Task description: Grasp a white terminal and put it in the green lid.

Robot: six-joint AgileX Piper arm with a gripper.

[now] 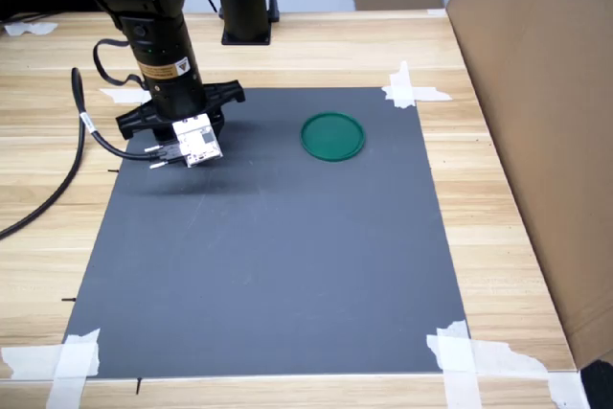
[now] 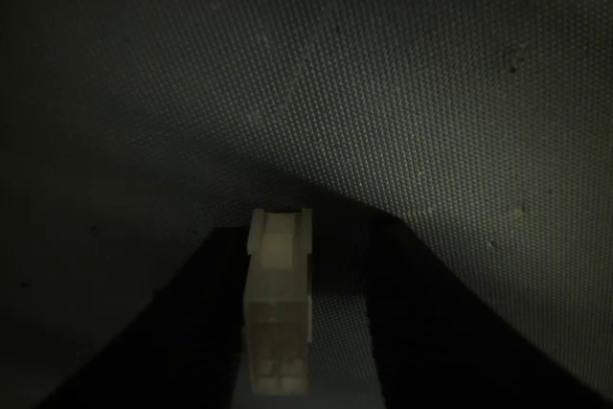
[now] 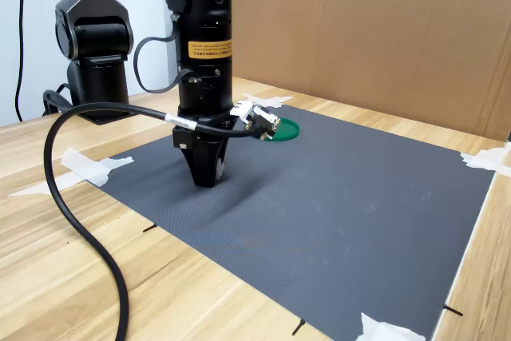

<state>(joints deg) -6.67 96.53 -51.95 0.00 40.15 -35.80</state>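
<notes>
The white terminal (image 2: 278, 318) lies on the black mat, a small stepped block seen only in the wrist view. My gripper (image 2: 305, 371) stands over it with a dark finger on each side. One finger is close against the block, and a strip of mat shows between the block and the other, so the jaws are open around it. In the second exterior view the gripper (image 3: 207, 175) points straight down with its tips at the mat. The green lid (image 1: 332, 136) (image 3: 281, 129) lies flat and empty on the mat, to the arm's right in the first exterior view.
The black mat (image 1: 287, 265) is taped to a wooden table with white tape (image 1: 412, 91) at its corners. A cardboard wall (image 1: 536, 122) stands along the first exterior view's right. A black cable (image 1: 57, 189) loops off the arm, and a second arm's base (image 1: 244, 7) stands behind.
</notes>
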